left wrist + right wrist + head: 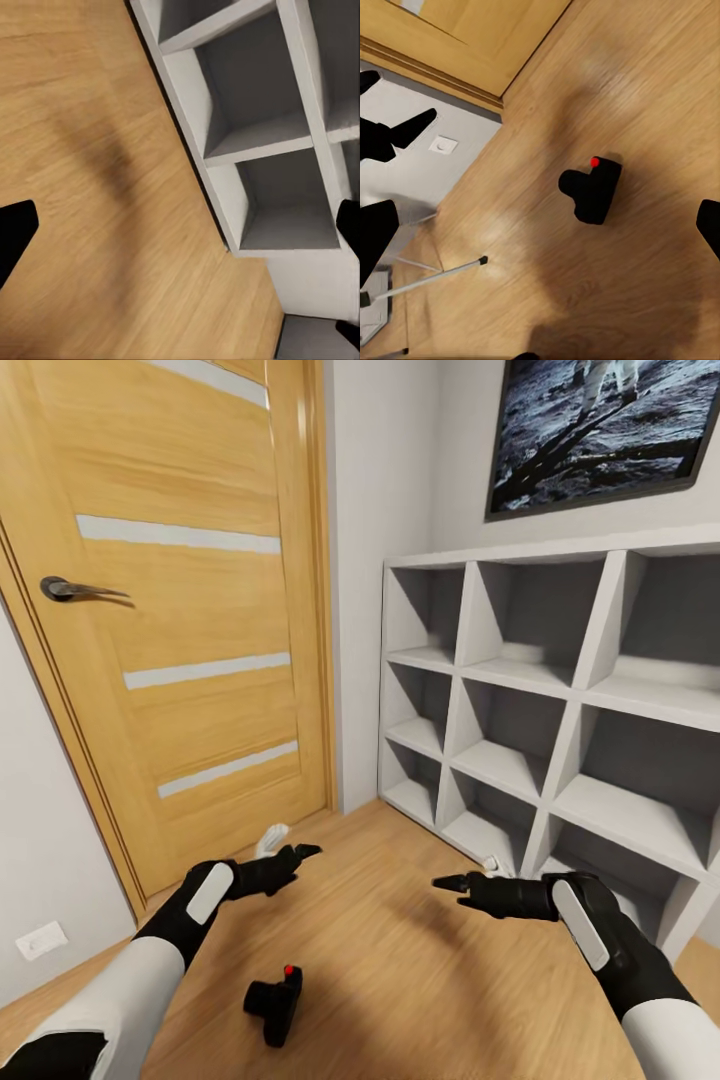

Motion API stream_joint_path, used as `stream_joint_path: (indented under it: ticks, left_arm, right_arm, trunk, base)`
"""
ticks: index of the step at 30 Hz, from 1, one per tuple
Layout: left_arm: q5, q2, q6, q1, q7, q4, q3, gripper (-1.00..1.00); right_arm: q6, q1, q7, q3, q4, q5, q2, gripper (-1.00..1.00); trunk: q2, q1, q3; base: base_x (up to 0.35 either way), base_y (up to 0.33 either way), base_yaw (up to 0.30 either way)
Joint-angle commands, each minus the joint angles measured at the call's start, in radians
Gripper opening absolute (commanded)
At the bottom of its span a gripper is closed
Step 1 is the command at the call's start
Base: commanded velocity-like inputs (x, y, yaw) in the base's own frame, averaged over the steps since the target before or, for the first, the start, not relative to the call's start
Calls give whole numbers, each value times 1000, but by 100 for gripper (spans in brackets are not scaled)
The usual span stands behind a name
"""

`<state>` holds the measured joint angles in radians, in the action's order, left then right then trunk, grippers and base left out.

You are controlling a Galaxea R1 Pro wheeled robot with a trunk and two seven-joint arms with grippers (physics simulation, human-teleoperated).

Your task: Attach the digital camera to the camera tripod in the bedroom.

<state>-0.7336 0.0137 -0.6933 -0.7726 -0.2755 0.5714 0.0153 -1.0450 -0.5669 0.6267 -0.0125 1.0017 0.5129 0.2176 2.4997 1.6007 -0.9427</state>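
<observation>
Down on the wood floor [400, 980], right between the robot's two forearms, lies the digital camera [275, 1004], a small black body tipped on its side with its red dot facing up; from the right wrist view it sits alone on bare boards [592, 191], touched by nothing. Above it the left tool [300, 853] and the right tool [452, 884] hang apart from each other, tips turned inward toward one another, each with its fingers spread and nothing between them. My guess is they are held wide and clear like that so the camera stays in sight below while the body lines up for a reach down. Beyond the left tool stands a closed wooden door [190, 610] with a grey lever handle [72, 590]; beyond the right one, a white cubby shelf [560, 700] with bare compartments, and a dark-framed picture [600, 430] on the wall over it. A thin silver leg with a black foot [435, 276] slants across the floor near the wall outlet [442, 145] in the right wrist view, possibly part of the camera tripod, though I cannot say for sure.
</observation>
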Motion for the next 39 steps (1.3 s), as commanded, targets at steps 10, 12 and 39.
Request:
stream_joint_path:
  ticks: [10, 12, 39]
  left_arm:
    - [-22, 38, -3, -1, -118, -41, 2, 100]
    - [-22, 39, -3, -1, -122, -43, 2, 100]
    - [-24, 40, -2, -1, -131, -47, 2, 100]
  right_arm:
    - [-2, -1, 52, 0, -3, -8, 17, 100]
    - [-2, -1, 54, 0, -3, -8, 18, 100]
    - [-2, -1, 54, 0, -3, -8, 19, 100]
  trunk:
    - [3, 4, -40]
    - [3, 5, -48]
    - [10, 17, -152]
  base:
    - [0, 0, 0]
    - [0, 0, 0]
    - [0, 0, 0]
